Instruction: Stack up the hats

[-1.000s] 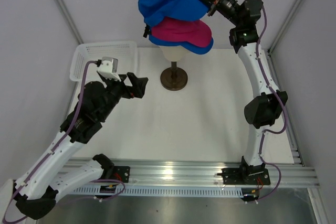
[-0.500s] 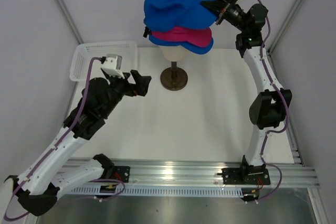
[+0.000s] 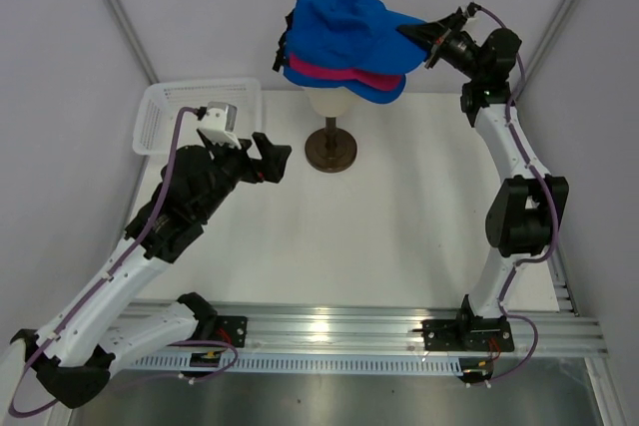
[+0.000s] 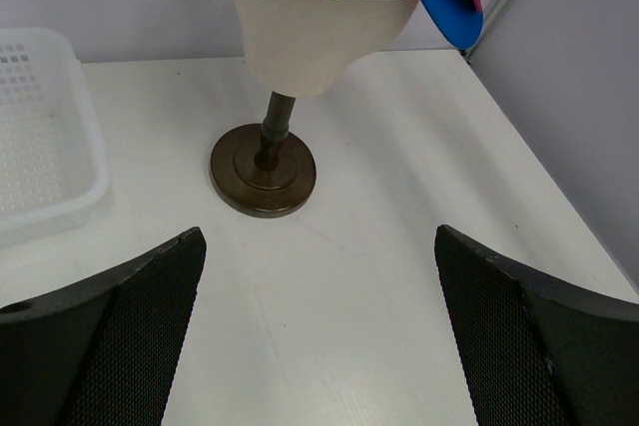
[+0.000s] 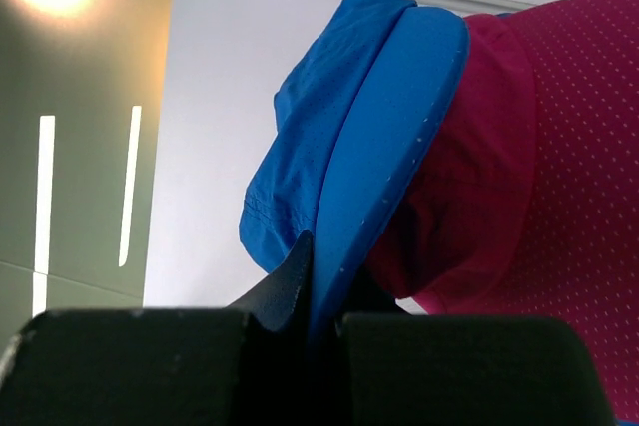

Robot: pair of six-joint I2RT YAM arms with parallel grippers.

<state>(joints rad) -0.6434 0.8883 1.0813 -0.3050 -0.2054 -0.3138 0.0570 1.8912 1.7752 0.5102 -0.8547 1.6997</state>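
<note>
We see the right gripper pinched shut on the brim of the top blue cap, its arm stretched high toward the far right. That cap lies over the pink cap and the lower blue cap, all on the mannequin head at the far middle. The left gripper gapes wide and holds nothing. Its arm is held high over the table, left of the stand and facing it.

Hats, 3 total: 2x blue hat, 1x pink hat. Also 1x mannequin head, 1x stand, 1x basket. 2x arm, 1x counter.
</note>
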